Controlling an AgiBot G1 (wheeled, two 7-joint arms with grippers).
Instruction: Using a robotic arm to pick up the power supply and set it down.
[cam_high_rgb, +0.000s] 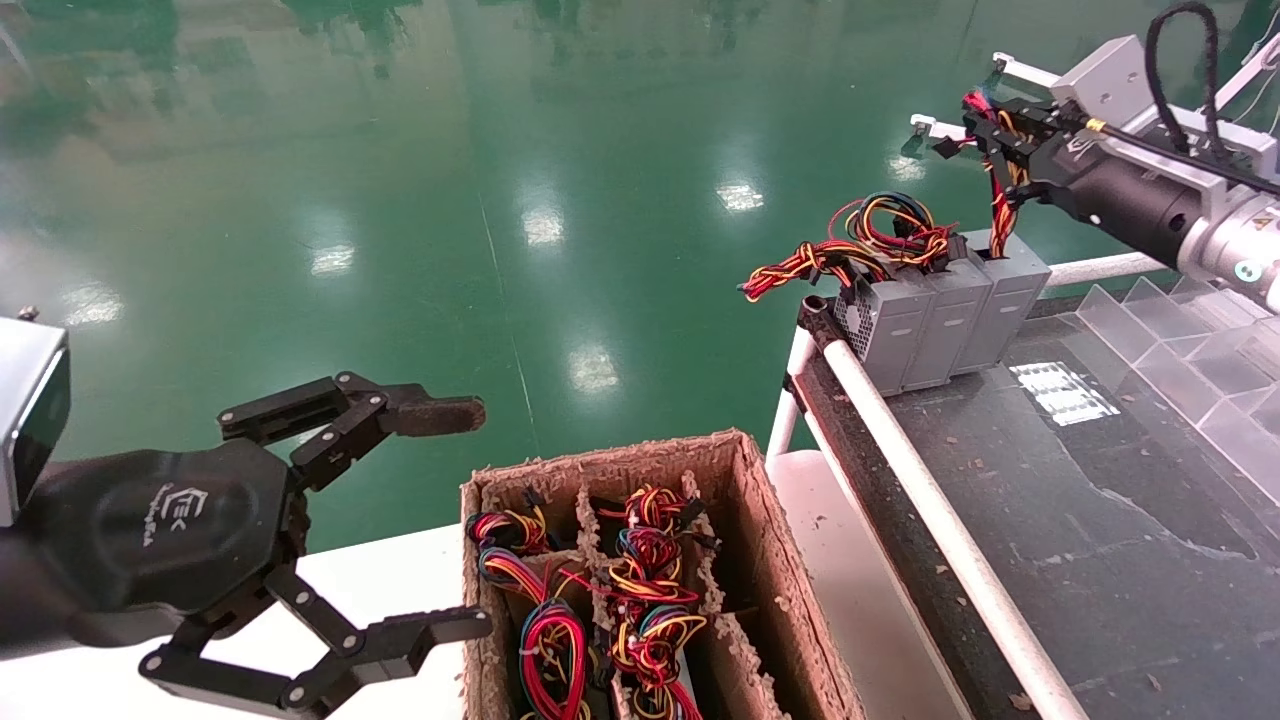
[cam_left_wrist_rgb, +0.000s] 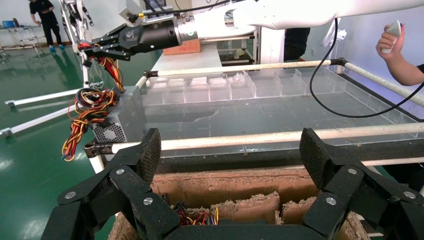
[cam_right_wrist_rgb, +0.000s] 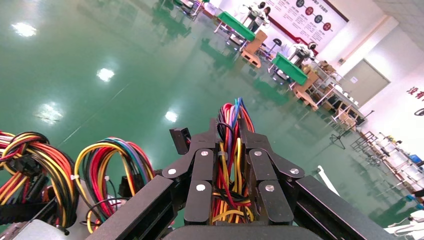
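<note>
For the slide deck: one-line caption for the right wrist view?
Right claw shut on the wire bundle of a power supply, above the green floor.

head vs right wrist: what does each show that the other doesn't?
Head only: the cardboard box of wire bundles, the open left tool hovering beside it, and three grey power supplies standing at the black table edge.

Right wrist only: distant green tables and wall posters.

Both: the right tool shut on a supply's wires, green floor.

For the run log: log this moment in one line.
right gripper: shut on wire bundle | power supply: on black table | left gripper: open above box
</note>
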